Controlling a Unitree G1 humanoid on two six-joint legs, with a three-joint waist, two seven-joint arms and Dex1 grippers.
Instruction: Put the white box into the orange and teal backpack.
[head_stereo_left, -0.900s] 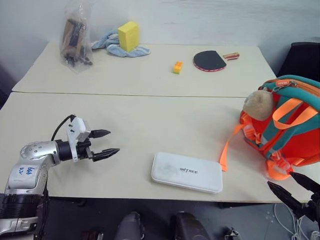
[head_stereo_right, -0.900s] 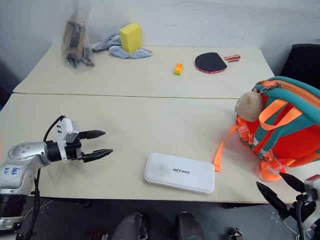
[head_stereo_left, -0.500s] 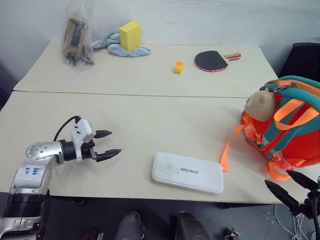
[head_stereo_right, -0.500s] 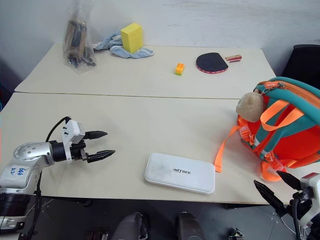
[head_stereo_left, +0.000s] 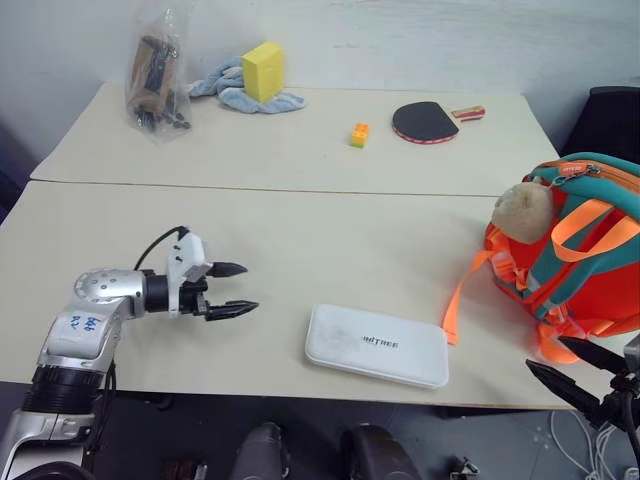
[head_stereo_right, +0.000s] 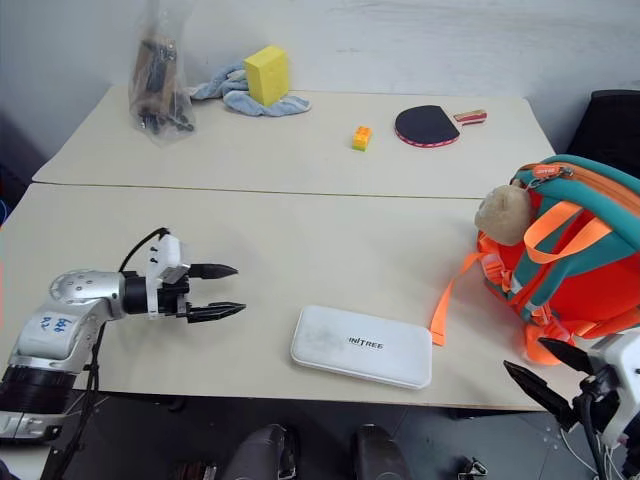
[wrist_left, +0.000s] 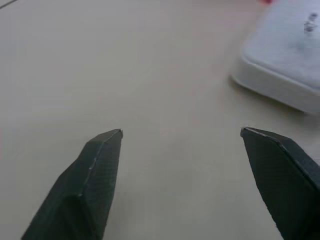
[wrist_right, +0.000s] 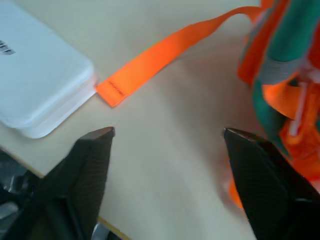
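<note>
Flat on the near edge of the beige worktop lies one white box, a smooth slab with rounded corners and small grey lettering on its face. One orange and teal backpack stands to its right at the worktop's right edge, rounded and soft, with a beige plush charm at its upper left. One of its orange webbing straps trails down to end just beside the box's right end.

Two claws are in view. The left claw hovers left of the box, apart from it, its two black pointed fingers spread and holding nothing. The right claw sits at the near right corner, just below the backpack, fingers likewise spread and empty.

Across the seam, on the far worktop, rest one yellow sponge block on a crumpled blue cloth, one clear plastic bag of dark items, one small orange-and-yellow brick and one black table-tennis paddle.
</note>
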